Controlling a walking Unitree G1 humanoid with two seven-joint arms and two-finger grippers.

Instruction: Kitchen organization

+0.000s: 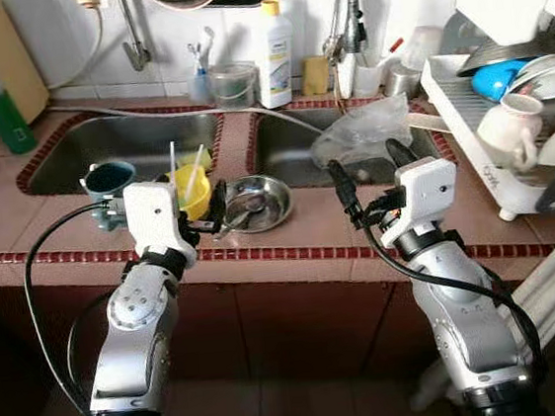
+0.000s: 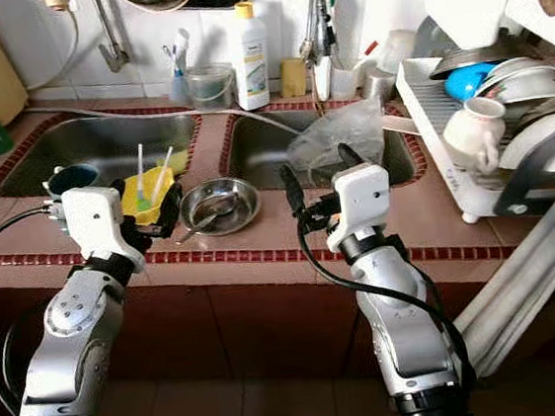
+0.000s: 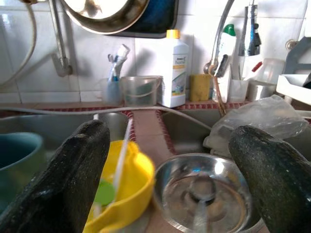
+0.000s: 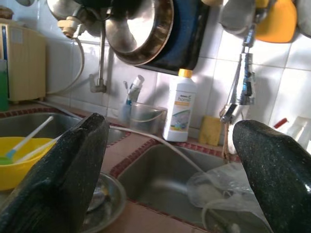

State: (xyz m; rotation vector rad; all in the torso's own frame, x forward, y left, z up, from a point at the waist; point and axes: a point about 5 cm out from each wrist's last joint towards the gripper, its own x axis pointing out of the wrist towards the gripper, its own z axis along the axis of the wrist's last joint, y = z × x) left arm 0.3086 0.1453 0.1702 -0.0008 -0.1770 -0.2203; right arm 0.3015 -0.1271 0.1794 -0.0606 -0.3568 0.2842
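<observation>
left gripper (image 1: 220,212) fingers spread, hovering at counter edge just before yellow bowl (image 1: 192,189) and steel dish (image 1: 252,203). right gripper (image 1: 365,174) fingers spread, near plastic bag (image 1: 364,129) in right sink.

— What's cut off?
— The hanging pan (image 3: 104,14), above the left gripper (image 3: 165,174), top edge slices it.
— And blurred?
— Steel bowl (image 3: 206,194) between its fingertips, contents unreadable.
</observation>
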